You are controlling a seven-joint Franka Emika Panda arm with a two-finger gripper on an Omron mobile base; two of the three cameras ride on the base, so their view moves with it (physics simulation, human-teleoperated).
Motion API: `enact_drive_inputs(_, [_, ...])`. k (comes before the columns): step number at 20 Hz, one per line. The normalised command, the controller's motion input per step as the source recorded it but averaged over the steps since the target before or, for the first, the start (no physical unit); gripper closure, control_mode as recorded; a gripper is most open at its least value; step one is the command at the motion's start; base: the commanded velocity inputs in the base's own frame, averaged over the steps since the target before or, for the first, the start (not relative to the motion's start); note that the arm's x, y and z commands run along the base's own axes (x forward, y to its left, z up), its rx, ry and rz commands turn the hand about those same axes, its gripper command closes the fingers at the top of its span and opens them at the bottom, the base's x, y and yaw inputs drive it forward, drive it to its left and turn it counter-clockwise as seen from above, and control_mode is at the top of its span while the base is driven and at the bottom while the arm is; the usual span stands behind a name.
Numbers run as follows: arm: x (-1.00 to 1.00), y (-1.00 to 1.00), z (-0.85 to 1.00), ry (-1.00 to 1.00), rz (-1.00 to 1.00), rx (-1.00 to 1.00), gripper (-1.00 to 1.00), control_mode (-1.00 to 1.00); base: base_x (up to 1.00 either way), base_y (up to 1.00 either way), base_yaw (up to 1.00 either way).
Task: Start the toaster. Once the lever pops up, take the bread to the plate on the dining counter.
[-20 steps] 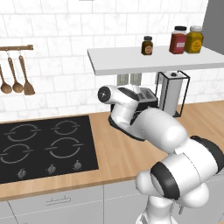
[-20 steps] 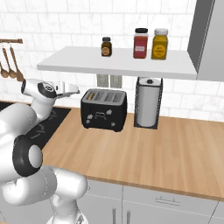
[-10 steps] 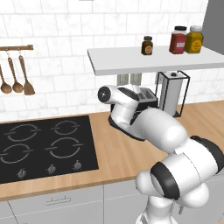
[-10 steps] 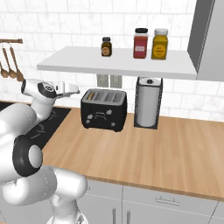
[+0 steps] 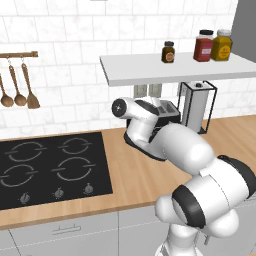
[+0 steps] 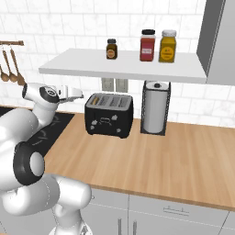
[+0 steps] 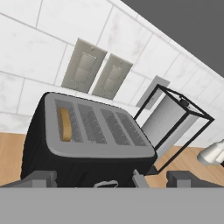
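No change is noted: jaws (image 7: 109,178) are held spread before the toaster (image 7: 83,144) (bread (image 7: 65,124) seated), lever unpressed.

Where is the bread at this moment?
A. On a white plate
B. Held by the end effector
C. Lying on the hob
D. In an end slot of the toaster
D: the bread sits down in an end slot of the toaster, its tan top showing.
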Motion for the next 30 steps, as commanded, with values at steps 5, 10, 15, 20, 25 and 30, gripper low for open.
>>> enact_drive_inputs(5, [0.0, 0.0, 0.0, 0.0, 0.0, 0.0, -1.0, -1.0, 0.0, 0.0, 0.0])
enact_drive_inputs(10, [0.0, 0.0, 0.0, 0.0, 0.0, 0.0, -1.0, -1.0, 0.0, 0.0, 0.0])
enact_drive_inputs(15, [0.0, 0.0, 0.0, 0.0, 0.0, 0.0, -1.0, -1.0, 0.0, 0.0, 0.0])
enact_drive_inputs(20, [0.0, 0.0, 0.0, 0.0, 0.0, 0.0, -1.0, -1.0, 0.0, 0.0, 0.0])
enact_drive_inputs(25, [0.0, 0.0, 0.0, 0.0, 0.0, 0.0, -1.0, -1.0, 0.0, 0.0, 0.0])
enact_drive_inputs(30, [0.0, 0.0, 0.0, 0.0, 0.0, 0.0, -1.0, -1.0, 0.0, 0.0, 0.0])
